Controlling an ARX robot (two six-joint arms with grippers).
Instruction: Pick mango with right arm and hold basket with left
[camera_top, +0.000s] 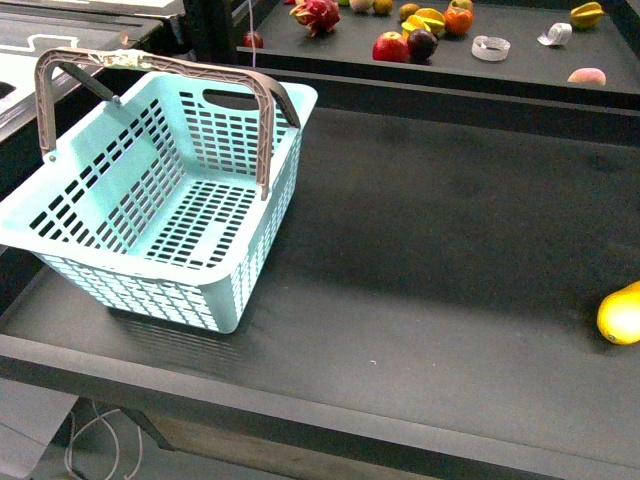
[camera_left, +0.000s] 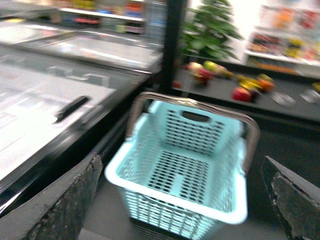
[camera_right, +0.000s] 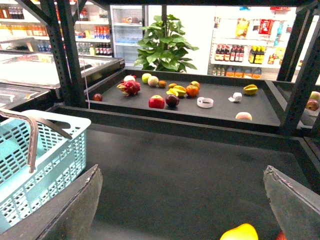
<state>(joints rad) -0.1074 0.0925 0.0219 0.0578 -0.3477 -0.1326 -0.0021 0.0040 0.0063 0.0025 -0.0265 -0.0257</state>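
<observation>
Your stock on view:
- basket (camera_top: 150, 215): smooth turquoise plastic with a slight sheen.
- handles (camera_top: 267, 140): grey-brown matt plastic.
- table (camera_top: 430, 250): matt black, faintly textured.
- mango (camera_top: 620, 315): smooth, glossy yellow skin.
- left gripper (camera_left: 181, 162): fingers (camera_left: 65, 200) dark, rough and scuffed.

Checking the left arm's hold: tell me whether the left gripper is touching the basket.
Apart. Front view: the basket stands with no gripper on its rim or handles. Left wrist view: the left gripper is open, short of it.
</observation>
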